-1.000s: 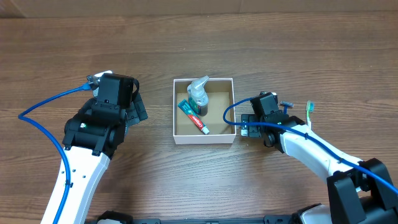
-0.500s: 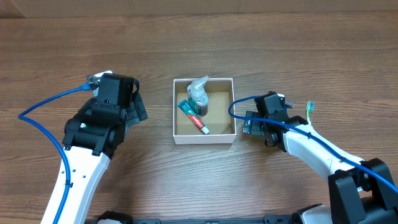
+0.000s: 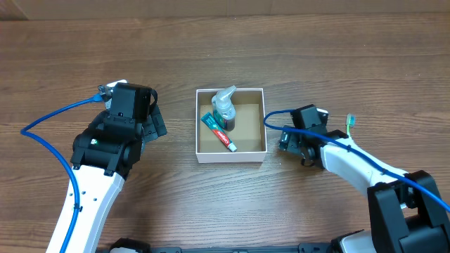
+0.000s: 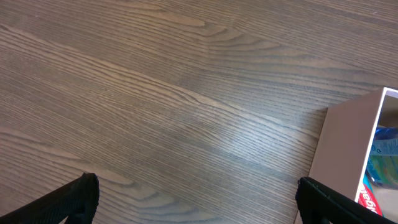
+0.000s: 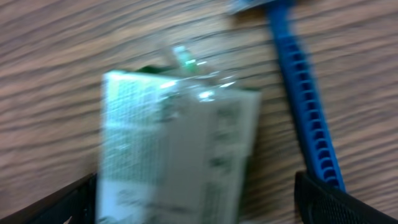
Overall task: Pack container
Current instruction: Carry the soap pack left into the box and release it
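Now over packet [image 5: 180, 143] beside blue razor [image 5: 305, 112], right gripper [image 5: 196, 202] splayed, likely to grab for container [image 3: 230, 159]; left gripper [image 4: 198, 199] idle, agape.

1. The desk [image 4: 155, 93] ahead of the left fingers [image 4: 78, 199] is wood-grained and smooth, with a dull sheen.
2. The container [image 4: 345, 149], off to one side of those fingers, has a smooth, matt card wall. From overhead its inside is plain brown cardboard.
3. Ahead of the right fingers [image 5: 71, 202] lies a packet [image 5: 177, 149] of glossy clear film over printed white paper.
4. Beside the packet is a ribbed blue plastic handle [image 5: 311, 124].
5. Both pairs of fingers look matt black.
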Robot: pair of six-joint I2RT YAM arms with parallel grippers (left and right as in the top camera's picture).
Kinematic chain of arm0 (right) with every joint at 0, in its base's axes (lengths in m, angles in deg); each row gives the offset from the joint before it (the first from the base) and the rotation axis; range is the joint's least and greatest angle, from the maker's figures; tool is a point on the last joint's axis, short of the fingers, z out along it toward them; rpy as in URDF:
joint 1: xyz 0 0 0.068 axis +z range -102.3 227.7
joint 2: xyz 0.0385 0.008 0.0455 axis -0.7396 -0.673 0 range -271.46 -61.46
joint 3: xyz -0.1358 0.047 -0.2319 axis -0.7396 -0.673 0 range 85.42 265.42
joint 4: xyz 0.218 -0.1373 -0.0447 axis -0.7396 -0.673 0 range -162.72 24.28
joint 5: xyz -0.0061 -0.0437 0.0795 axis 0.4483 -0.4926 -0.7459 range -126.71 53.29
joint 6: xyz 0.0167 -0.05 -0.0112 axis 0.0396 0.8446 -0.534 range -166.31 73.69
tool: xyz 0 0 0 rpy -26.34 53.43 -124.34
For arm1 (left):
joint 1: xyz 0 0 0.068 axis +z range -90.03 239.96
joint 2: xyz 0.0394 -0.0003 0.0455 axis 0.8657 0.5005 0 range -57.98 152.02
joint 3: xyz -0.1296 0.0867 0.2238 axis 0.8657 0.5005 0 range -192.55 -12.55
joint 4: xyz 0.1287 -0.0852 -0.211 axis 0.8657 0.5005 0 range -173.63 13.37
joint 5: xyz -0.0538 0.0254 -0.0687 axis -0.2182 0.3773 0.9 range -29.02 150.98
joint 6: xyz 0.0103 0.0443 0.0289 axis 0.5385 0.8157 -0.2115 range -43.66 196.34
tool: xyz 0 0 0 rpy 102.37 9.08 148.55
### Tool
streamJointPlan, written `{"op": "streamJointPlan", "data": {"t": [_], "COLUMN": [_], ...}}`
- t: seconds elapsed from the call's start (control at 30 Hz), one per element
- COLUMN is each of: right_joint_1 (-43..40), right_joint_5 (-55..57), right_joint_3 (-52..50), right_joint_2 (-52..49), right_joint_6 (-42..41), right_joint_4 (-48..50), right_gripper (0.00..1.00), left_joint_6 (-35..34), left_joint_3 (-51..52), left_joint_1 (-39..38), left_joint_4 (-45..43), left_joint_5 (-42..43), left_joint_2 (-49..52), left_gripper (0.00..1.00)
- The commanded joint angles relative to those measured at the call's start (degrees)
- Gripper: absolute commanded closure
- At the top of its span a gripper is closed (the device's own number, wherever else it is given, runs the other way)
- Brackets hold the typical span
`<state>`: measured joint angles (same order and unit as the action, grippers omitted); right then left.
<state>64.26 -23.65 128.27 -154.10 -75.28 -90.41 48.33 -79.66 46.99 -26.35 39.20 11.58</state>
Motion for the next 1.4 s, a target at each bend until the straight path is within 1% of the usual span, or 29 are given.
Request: {"op": "streamJointPlan", "data": {"t": [0.0,0.13,0.27,0.3,0.33,0.4,0.47,0.53,0.57,0.67,0.77,0.87,1.03,1.1,1.23,1.3,1.37], "right_joint_1": [-1.79,-1.79,-1.79,-1.79,-1.79,-1.79,-1.79,-1.79,-1.79,-1.79,-1.79,-1.68,-0.79,1.55,6.99,10.88,14.12], "right_joint_5": [-1.55,-1.64,-6.12,-7.23,-7.23,-7.19,-7.19,-7.17,-7.17,-7.17,-7.1,-5.7,-5.27,-5.22,-5.25,-5.2,-5.16], "right_joint_3": [-0.46,-0.46,-0.35,-0.35,-0.35,-0.35,-0.35,-0.35,-0.35,-0.28,1.42,2.82,5.84,7.78,8.66,8.66,8.66], "right_joint_2": [-1.66,-1.66,-1.66,-1.66,-1.66,-1.66,-1.66,-1.66,-1.66,-1.6,-1.36,0.42,10.75,17.62,26.91,29.55,29.9], "right_joint_6": [-2.58,-2.56,1.2,2.32,2.43,2.43,2.43,2.43,2.43,2.45,2.43,2.38,2.16,2.19,0.81,0.2,-0.48], "right_joint_4": [-0.66,-0.72,-0.17,0.17,0.15,0.13,0.13,0.13,0.13,0.07,-2.1,-4.9,-10.8,-13.99,-16.0,-15.1,-13.7], "right_gripper": [0.0,0.0,0.02,0.06,0.15,0.28,0.29,0.39,0.42,0.43,0.49,0.51,0.55,0.56,0.56,0.56,0.57], "left_joint_6": [1.22,1.22,1.22,1.22,1.22,1.22,1.22,1.22,1.22,1.22,1.22,1.22,1.22,1.22,1.22,1.22,1.22], "left_joint_3": [-0.87,-0.87,-0.87,-0.87,-0.87,-0.87,-0.87,-0.87,-0.87,-0.87,-0.87,-0.87,-0.87,-0.87,-0.87,-0.87,-0.87], "left_joint_1": [0.22,0.22,0.22,0.22,0.22,0.22,0.22,0.22,0.22,0.22,0.22,0.22,0.22,0.22,0.22,0.22,0.22], "left_joint_4": [-0.13,-0.13,-0.13,-0.13,-0.13,-0.13,-0.13,-0.13,-0.13,-0.13,-0.13,-0.13,-0.13,-0.13,-0.13,-0.13,-0.13], "left_joint_5": [-1.09,-1.09,-1.09,-1.09,-1.09,-1.09,-1.09,-1.09,-1.09,-1.09,-1.09,-1.09,-1.09,-1.09,-1.09,-1.09,-1.09], "left_joint_2": [0.2,0.2,0.2,0.2,0.2,0.2,0.2,0.2,0.2,0.2,0.2,0.2,0.2,0.2,0.2,0.2,0.2], "left_gripper": [0.0,0.0,0.0,0.0,0.0,0.0,0.0,0.0,0.0,0.0,0.0,0.0,0.0,0.0,0.0,0.0,0.0]}}
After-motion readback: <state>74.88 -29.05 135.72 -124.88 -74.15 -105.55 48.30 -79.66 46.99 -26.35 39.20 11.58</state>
